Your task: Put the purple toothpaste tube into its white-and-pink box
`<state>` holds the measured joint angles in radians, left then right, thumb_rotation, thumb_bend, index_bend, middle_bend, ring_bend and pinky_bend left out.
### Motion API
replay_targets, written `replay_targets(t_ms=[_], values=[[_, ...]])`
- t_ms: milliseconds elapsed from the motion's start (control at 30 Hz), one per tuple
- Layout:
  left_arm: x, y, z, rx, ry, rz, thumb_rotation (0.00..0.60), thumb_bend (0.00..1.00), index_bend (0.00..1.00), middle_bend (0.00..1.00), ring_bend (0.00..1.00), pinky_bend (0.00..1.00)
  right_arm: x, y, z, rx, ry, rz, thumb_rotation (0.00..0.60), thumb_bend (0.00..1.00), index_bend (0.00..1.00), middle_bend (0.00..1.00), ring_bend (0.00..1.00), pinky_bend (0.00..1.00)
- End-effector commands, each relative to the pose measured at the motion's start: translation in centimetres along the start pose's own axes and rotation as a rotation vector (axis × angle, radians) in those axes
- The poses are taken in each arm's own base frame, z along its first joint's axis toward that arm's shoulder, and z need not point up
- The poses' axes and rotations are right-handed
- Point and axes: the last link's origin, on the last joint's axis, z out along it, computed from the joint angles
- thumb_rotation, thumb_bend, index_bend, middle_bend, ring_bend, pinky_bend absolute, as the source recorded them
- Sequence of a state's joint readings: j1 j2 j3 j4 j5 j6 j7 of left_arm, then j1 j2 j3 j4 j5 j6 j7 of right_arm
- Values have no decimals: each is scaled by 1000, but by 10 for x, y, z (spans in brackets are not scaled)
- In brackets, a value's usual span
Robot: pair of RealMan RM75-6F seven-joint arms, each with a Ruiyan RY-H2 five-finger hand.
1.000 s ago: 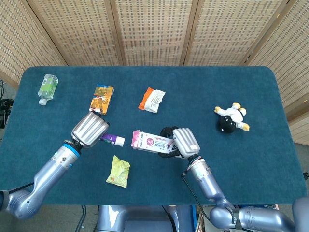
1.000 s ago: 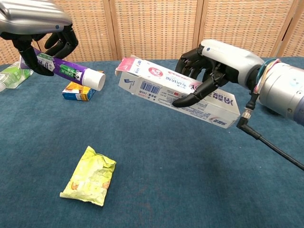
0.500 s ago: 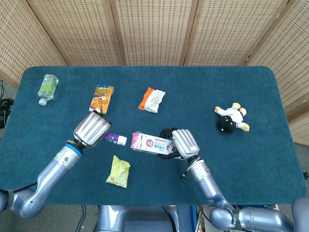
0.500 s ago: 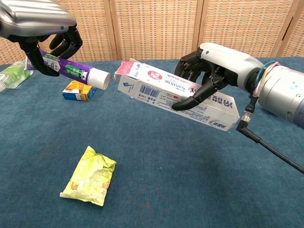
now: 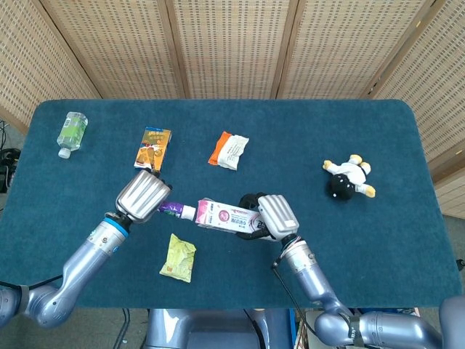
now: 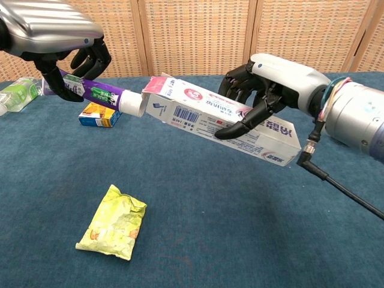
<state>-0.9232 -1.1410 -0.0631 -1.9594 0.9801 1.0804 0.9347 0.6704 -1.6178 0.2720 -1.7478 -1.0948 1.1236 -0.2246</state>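
Observation:
My left hand (image 6: pixel 57 45) (image 5: pixel 143 193) holds the purple toothpaste tube (image 6: pixel 96 93) (image 5: pixel 173 209) above the table, white cap pointing right. The cap (image 6: pixel 131 103) meets the open left end of the white-and-pink box (image 6: pixel 222 123) (image 5: pixel 227 217). My right hand (image 6: pixel 273 81) (image 5: pixel 272 217) grips that box around its middle and lifts it, tilted with its left end higher. The box's pink end flap (image 6: pixel 157 84) stands open above the cap.
A yellow-green snack bag (image 6: pixel 114 223) (image 5: pixel 178 257) lies on the blue table below the tube. An orange box (image 5: pixel 152 148), an orange-white packet (image 5: pixel 229 150), a green bottle (image 5: pixel 71 133) and a black-and-white plush toy (image 5: pixel 347 177) lie farther back.
My left hand has carried the tube to the right, closing the gap until its cap reaches the box mouth. The box has shifted slightly left in my right hand.

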Motion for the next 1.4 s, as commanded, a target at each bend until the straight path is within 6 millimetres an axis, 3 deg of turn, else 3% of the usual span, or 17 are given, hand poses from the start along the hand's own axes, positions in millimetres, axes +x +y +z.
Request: replay_targets(t_ms=[33, 1400], values=[[0, 1, 1, 1, 8, -11, 600, 309, 832, 677, 536, 551, -1, -1, 0, 4, -2, -3, 600, 0, 603, 537, 447, 566], [11, 20, 6, -42, 48, -55, 600, 310, 832, 677, 536, 551, -10, -10, -2, 20, -29, 13, 600, 1, 603, 533, 447, 566]])
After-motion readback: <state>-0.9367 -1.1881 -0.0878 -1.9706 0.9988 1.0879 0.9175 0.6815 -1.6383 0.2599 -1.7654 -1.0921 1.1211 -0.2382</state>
